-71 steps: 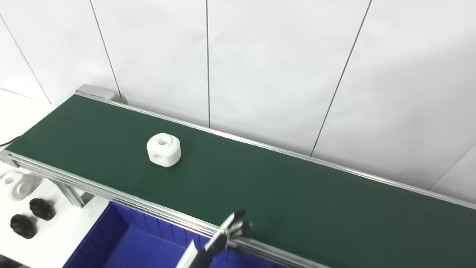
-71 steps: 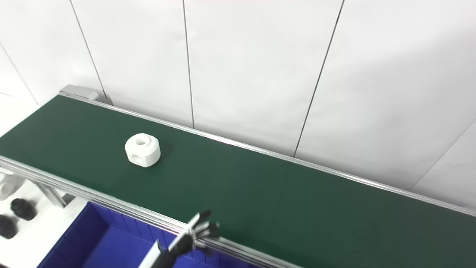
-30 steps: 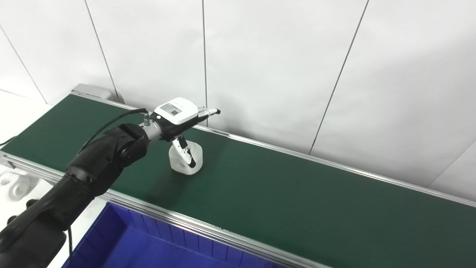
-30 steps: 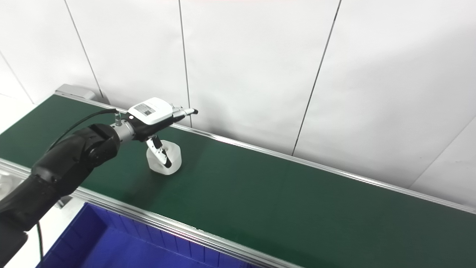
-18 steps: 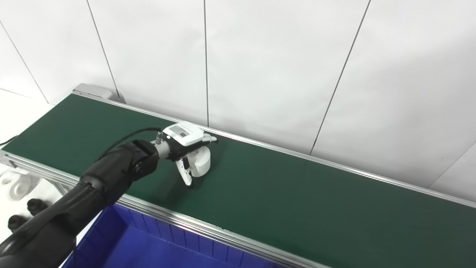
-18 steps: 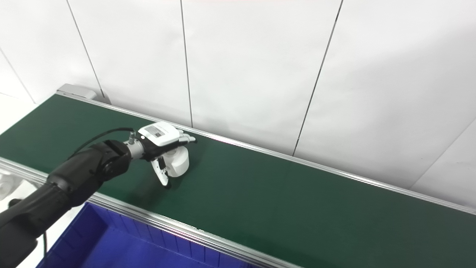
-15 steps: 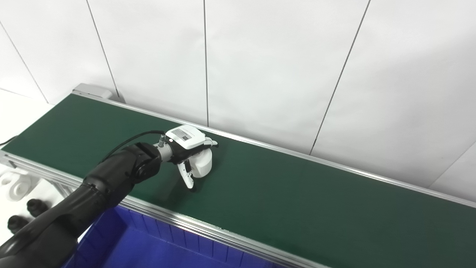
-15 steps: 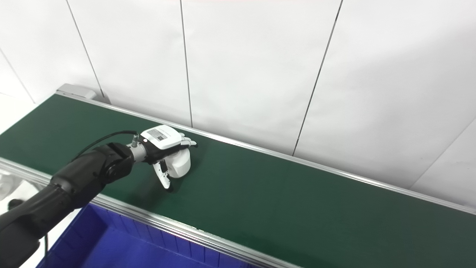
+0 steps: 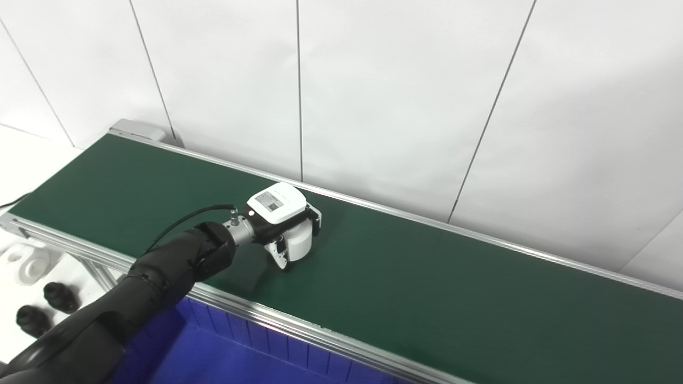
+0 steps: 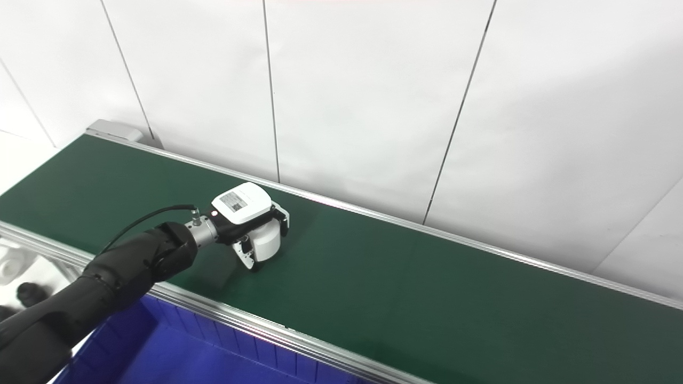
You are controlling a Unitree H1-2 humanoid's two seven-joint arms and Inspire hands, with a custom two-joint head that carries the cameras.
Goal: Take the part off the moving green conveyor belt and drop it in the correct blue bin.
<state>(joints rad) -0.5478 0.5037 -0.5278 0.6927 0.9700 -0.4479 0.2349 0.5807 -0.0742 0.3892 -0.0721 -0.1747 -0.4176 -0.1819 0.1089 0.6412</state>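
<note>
Part: the white part (image 9: 300,242) sits on the green conveyor belt (image 9: 427,288), near its middle, wrapped by fingers!
Left hand: the left hand (image 9: 283,218) is clamped over the part, fingers curled down its far side, thumb (image 9: 278,256) pressing the near side.
Right hand: out of sight.
Blue bin: the blue bin (image 9: 256,357) lies below the belt's near rail.
Spare parts: black pieces (image 9: 58,296) and a white piece (image 9: 28,262) rest on the table at far left.

The left hand (image 9: 282,218) is wrapped around the white part (image 9: 300,241) on the green conveyor belt (image 9: 427,288), fingers curled over its far side and thumb against its near side. A blue bin (image 9: 240,357) sits below the belt's near rail.
</note>
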